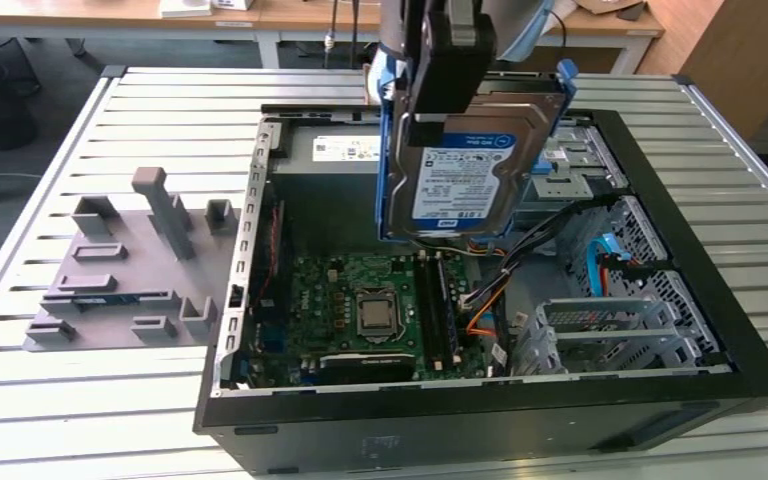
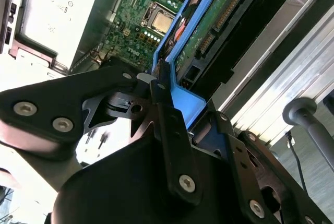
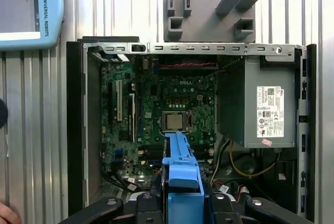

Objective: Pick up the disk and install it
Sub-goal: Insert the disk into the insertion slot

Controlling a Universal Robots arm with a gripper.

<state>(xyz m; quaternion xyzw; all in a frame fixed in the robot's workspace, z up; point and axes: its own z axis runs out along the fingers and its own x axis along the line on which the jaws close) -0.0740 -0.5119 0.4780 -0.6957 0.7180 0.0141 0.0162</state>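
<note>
The hand (image 1: 424,128) is clenched on the disk (image 1: 471,175), grabbing it from the top end. In the second wrist view you can see the black fingers (image 2: 169,130) pinching right on the blue side rail (image 2: 182,101), with the drive's green circuit-board face (image 2: 209,25) running away from them. So the disk is up in the air, hanging on edge straight down from the hand. Its white-and-blue label faces the exterior camera, and the blue rails run down both long sides.

Directly below the hand is the open black PC case (image 1: 744,330), lying on its side with the panel off. The disk's lower end points down into it, over the motherboard (image 1: 357,300). The CPU socket (image 3: 176,121) sits just past the tip of the disk in the first wrist view. Can't tell how much of a gap there is between drive and board.

Going further out from the hand, but inside the case:
- the big grey power supply with its white sticker (image 3: 261,109) fills one corner
- some orange and yellow cables (image 3: 245,169) are bundled next to it
- a metal drive cage (image 1: 611,330) sits on the other side of the hand from the board

Outside the case, a grey plastic fixture with slots and posts (image 1: 131,260) sits on the slatted metal tabletop (image 1: 91,420), well away from the hand.
</note>
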